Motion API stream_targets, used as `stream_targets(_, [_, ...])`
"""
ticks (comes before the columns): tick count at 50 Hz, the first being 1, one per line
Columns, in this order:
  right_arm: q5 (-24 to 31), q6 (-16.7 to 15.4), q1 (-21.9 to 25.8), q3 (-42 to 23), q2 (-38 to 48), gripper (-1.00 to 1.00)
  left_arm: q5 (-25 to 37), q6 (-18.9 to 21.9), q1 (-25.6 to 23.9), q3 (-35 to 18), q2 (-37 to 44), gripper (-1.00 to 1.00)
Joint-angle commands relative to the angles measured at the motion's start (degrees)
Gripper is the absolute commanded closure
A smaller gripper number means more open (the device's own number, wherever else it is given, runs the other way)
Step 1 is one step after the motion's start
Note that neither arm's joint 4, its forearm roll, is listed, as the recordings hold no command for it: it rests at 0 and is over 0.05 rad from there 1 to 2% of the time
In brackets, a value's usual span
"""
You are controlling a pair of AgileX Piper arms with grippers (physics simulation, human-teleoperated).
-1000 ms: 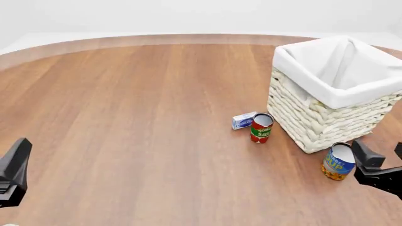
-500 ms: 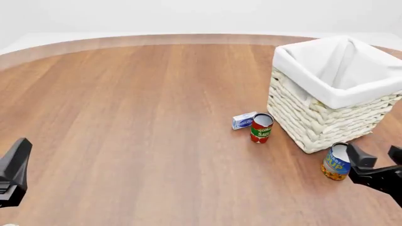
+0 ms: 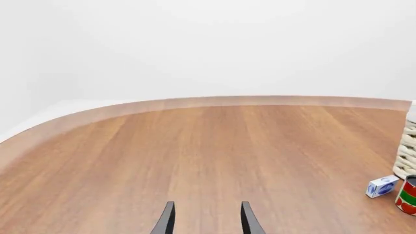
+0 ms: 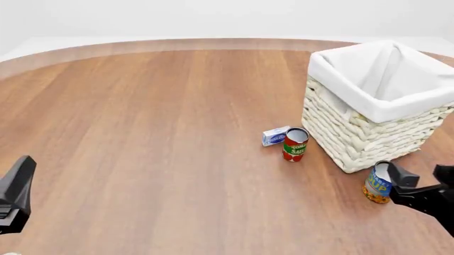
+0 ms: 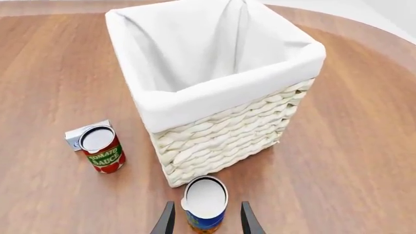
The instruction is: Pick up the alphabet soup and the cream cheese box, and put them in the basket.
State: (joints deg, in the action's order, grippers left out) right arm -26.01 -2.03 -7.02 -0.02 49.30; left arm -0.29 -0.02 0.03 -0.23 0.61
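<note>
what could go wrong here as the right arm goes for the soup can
The right gripper is open, fingers either side of the alphabet soup. The can stands close to the basket corner, so a skewed approach might tip it or push it against the wicker. A shallow grasp might let it slip during the lift.

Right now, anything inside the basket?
The basket shows only its white cloth liner; no item visible inside. Its deepest bottom is hidden by liner folds. The alphabet soup and cream cheese box stand on the table outside.
</note>
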Motion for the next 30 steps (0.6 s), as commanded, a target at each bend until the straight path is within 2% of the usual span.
stream_targets(1, [-3.2,-0.1,-0.2,0.0,4.1,-1.00,0.0,0.0,0.0,0.0,0.0,-1.00])
stream_targets(10, [-7.1,0.1,-0.2,0.0,8.7,-1.00,0.0,0.0,0.0,0.0,0.0,-1.00])
stream_targets(30, [-10.8,0.6,-0.1,0.0,13.1,-1.00,0.1,0.0,0.0,-0.1,0.0,-1.00])
